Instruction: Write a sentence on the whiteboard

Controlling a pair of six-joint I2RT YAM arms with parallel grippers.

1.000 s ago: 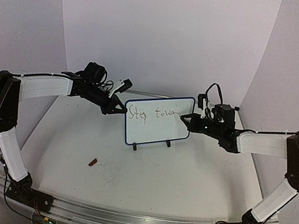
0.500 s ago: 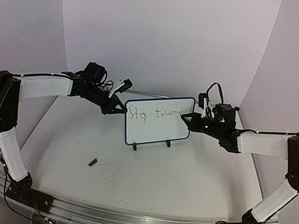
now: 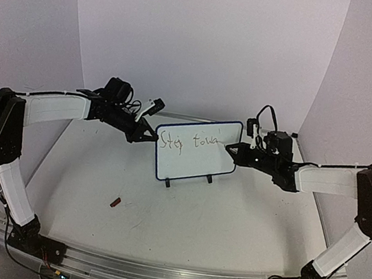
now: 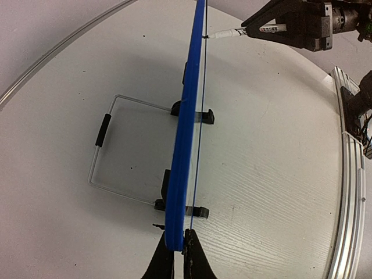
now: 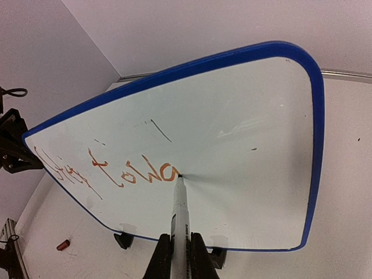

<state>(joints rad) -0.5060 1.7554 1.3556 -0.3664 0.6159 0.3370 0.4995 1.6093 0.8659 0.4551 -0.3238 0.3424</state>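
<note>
- Nearest me, a metal rail [image 3: 167,275] runs along the table's front edge and carries both arm bases, one at each end.
- A little farther in, a small dark-red bit [image 3: 115,202] lies alone on the white tabletop [image 3: 243,224], well apart from everything else.
- Past the middle of the table stands the small white rectangular whiteboard with a blue rounded frame [image 3: 193,163]. It sits on two black feet [image 3: 167,183], its face turned towards the arms, with a thin wire stand [image 4: 96,157] behind it.
- The left claw [image 3: 146,136] is pinched tight on the board's left edge. From its own wrist camera the two fingertips sandwich the blue frame.
- The right claw [image 3: 234,150] is closed around a slim white marker [image 5: 181,212], and the dark tip touches the board's face.
- The reddish-brown cursive writing [image 5: 110,168] runs across the board's upper half and reads roughly "Step towa". The marker tip rests right at the end of the last letter.
- Beyond all this a plain pale wall [image 3: 207,38] curves around the back.
</note>
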